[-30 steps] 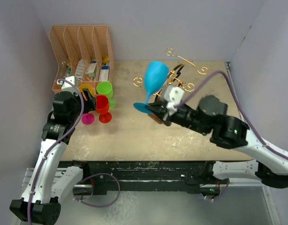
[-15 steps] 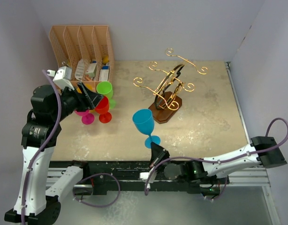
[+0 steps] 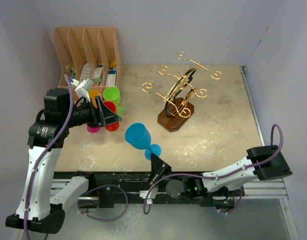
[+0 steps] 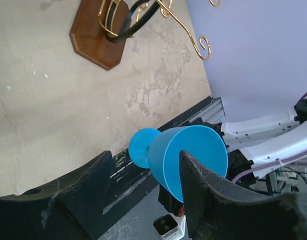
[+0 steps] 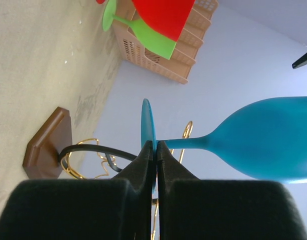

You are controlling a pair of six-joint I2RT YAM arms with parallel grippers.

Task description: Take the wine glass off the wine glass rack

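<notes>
Top external view sets it out, largest first: the table (image 3: 213, 142) carries the wine glass rack (image 3: 179, 95) just right of its centre, gold arms bare, so the wine glass (image 3: 138, 136) is already off it. The tan organizer (image 3: 88, 50) stands far left, with a red glass (image 3: 109, 110) and a green glass (image 3: 112, 94) just in front of it. The right arm (image 3: 233, 171) lies low along the near edge; the right gripper (image 3: 154, 159) is clenched on the blue glass's thin foot (image 5: 147, 125), holding it tilted above the near edge, bowl (image 4: 188, 155) leaning left. Pinching the foot probably leaves the bowl free for a second grasp. The left gripper (image 3: 112, 114), just left of the bowl and apart from it, has its jaws spread and empty; its wrist view shows the bowl only partly between them, which reads as lining up for a handover.
</notes>
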